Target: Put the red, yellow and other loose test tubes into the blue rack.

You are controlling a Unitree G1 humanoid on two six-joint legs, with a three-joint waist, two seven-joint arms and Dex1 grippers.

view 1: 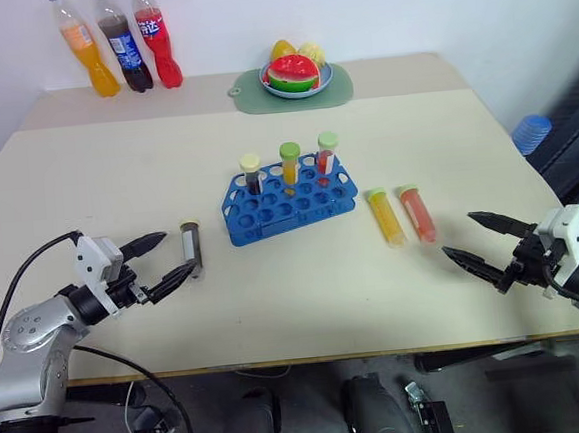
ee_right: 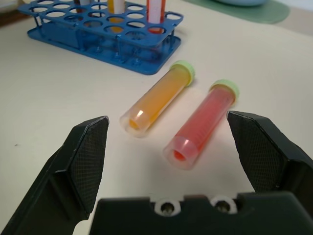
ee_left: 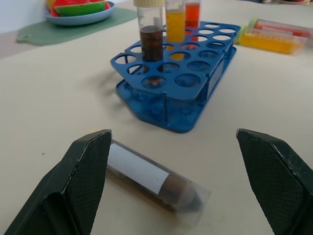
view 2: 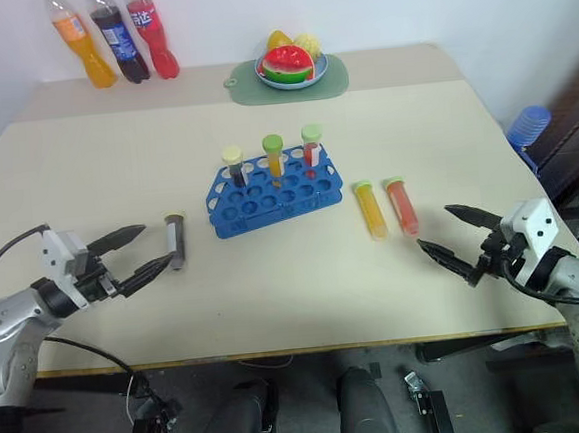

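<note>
Reaching in from both sides, the robot looks to be at the very start of picking up, with nothing lifted yet and three tubes lying loose on the table. The blue rack stands in the middle and already holds three capped tubes upright along its far row — dark, yellow and red. The left gripper has its two black fingers spread wide, and the dark brown tube lies flat just off their tips; in the left wrist view it sits between the fingers but close against one of them, whether touching I cannot tell. The right gripper is spread just as wide and holds nothing; the yellow tube and the red tube lie side by side just beyond it, between it and the rack, caps pointing away from the gripper. I judge the next move to be a short push forward and a closing of the fingers round one tube. On the left that calls for centring the tube first, since a pinch from this offset could roll it away. On the right it calls for choosing one tube — the pair lie close enough that wide fingers might knock the other.
</note>
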